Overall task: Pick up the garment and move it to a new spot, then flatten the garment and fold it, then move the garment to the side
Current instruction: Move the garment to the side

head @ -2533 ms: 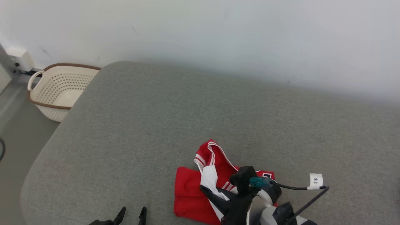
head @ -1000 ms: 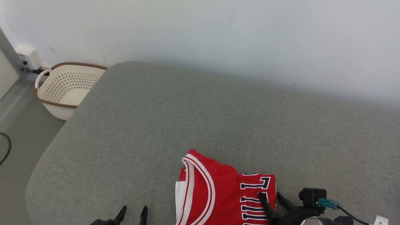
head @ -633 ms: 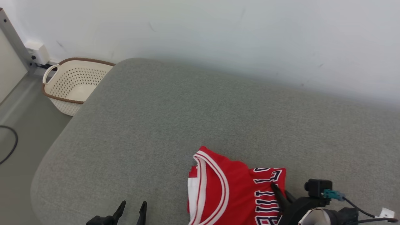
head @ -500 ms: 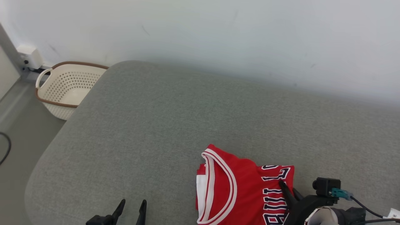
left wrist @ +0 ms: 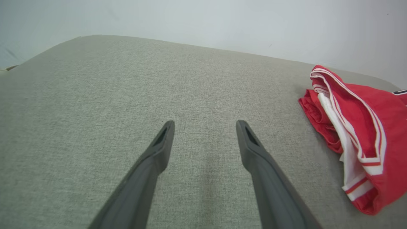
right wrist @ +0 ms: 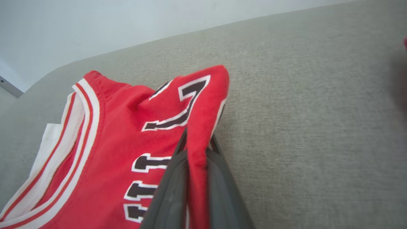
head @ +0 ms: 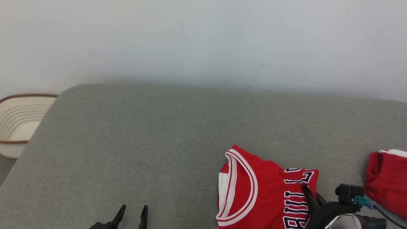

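Observation:
The garment [head: 260,190] is a red jersey with white trim and dark lettering, lying folded on the grey cushioned surface [head: 159,136] at the lower right. My right gripper [head: 311,192] is shut on a raised fold of its right edge. The right wrist view shows that red fold [right wrist: 203,105] pinched between the two dark fingers [right wrist: 171,184] of the right gripper [right wrist: 197,136]. My left gripper [head: 132,211] stands open at the bottom left, well clear of the cloth. In the left wrist view the left gripper [left wrist: 205,127] hovers over bare fabric with the garment [left wrist: 356,127] off to its right.
A second red cloth with a white edge [head: 386,178] lies at the far right, close to my right wrist. A cream perforated basket [head: 16,121] stands on the floor beyond the surface's left edge. A pale wall [head: 203,41] runs behind.
My right gripper has closed on the jersey's right edge. The head camera has turned right, so the basket sits nearer the left edge and the second red cloth has come into view. The left gripper is unchanged.

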Robot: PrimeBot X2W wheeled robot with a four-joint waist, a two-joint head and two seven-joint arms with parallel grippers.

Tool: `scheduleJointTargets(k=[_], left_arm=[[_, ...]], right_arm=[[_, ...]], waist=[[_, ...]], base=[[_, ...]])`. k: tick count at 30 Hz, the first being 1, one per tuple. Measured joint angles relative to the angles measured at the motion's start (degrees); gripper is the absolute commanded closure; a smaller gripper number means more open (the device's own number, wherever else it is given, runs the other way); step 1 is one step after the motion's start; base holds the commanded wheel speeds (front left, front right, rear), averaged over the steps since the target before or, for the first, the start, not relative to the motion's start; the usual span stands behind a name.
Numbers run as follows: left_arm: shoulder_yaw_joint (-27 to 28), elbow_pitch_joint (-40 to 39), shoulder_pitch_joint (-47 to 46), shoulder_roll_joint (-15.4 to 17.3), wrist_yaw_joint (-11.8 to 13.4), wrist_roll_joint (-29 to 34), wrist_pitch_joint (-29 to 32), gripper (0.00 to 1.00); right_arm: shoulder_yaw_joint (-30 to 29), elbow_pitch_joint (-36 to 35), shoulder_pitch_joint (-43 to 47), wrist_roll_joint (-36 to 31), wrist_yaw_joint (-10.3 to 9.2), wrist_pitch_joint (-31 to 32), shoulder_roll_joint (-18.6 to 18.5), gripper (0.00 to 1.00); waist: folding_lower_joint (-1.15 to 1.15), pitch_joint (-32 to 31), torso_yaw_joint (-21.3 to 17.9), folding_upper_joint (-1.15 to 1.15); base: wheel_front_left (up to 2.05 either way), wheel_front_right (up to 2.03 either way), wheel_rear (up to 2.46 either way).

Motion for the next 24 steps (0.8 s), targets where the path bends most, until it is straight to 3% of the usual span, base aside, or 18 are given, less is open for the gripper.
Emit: scheduleJointTargets(k=[9, 24], left_arm=[[-0.10, 0.38, 0.29, 0.00, 0.25, 0.15, 0.01, 0.00], [-0.23, -0.70, 0.10, -0.01, 0.52, -0.34, 0.00, 0.00]], right_arm=[[-3.89, -0.63, 1.18, -4.69, 0.00, 0.00, 0.74, 1.00], [-3.41, -2.21, 2.46, -6.05, 0.00, -0.01, 1.78, 1.00]], waist=[[0.00, -0.52, -8.67, 0.00], [0.00, -0.23, -22.30, 0.00]], base=[[0.00, 0.00, 0.00], [0.00, 0.00, 0.00]])
